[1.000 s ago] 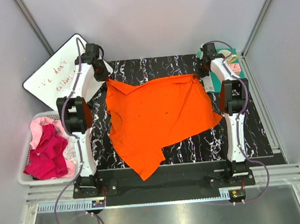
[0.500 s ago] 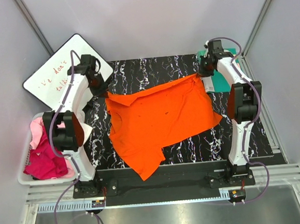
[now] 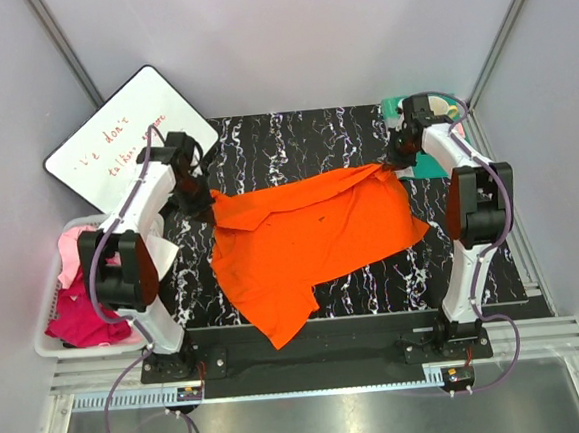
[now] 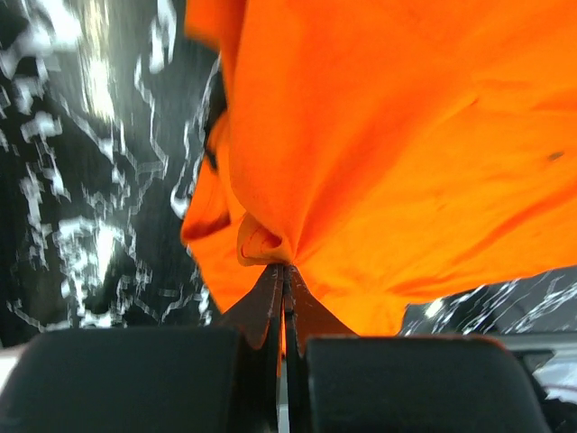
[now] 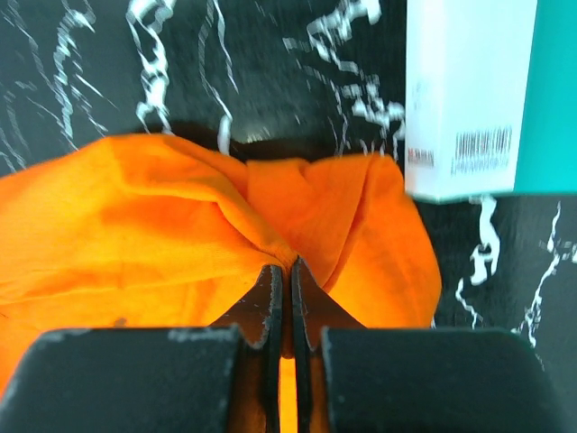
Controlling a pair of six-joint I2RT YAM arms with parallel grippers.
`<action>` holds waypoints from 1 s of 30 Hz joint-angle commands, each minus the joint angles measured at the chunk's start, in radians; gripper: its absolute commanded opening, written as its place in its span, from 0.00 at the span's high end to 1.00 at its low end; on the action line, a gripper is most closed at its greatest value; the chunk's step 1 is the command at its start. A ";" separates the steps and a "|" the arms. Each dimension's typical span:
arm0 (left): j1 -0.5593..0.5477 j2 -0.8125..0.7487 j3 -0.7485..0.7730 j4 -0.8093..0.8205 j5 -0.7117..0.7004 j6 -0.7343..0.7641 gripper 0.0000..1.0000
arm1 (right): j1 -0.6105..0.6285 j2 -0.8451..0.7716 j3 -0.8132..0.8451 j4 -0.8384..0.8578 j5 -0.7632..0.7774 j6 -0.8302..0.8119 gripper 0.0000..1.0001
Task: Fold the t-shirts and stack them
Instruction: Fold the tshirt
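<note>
The orange t-shirt (image 3: pixel 311 240) lies across the middle of the marbled table (image 3: pixel 494 261). Its far edge is stretched from 9 to 3 o'clock, and its long axis runs from 1 o'clock to a corner pointing at 7 o'clock. The left gripper (image 3: pixel 200 205) and right gripper (image 3: pixel 394 163) each pinch a far corner, jaws pressed together on the cloth. Which end is the collar is unclear. The magenta t-shirt (image 3: pixel 82 318) sits in the basket (image 3: pixel 49 348) at 9 o'clock.

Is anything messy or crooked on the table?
Yes. The orange t-shirt is spread crooked and wrinkled, and its near corner pokes past the front edge of the black mat. The pink t-shirts sit in a crumpled heap in the basket.
</note>
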 commanded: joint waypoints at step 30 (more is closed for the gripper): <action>-0.007 0.092 -0.146 -0.025 -0.004 -0.009 0.01 | 0.003 0.141 0.213 0.042 0.265 -0.138 0.84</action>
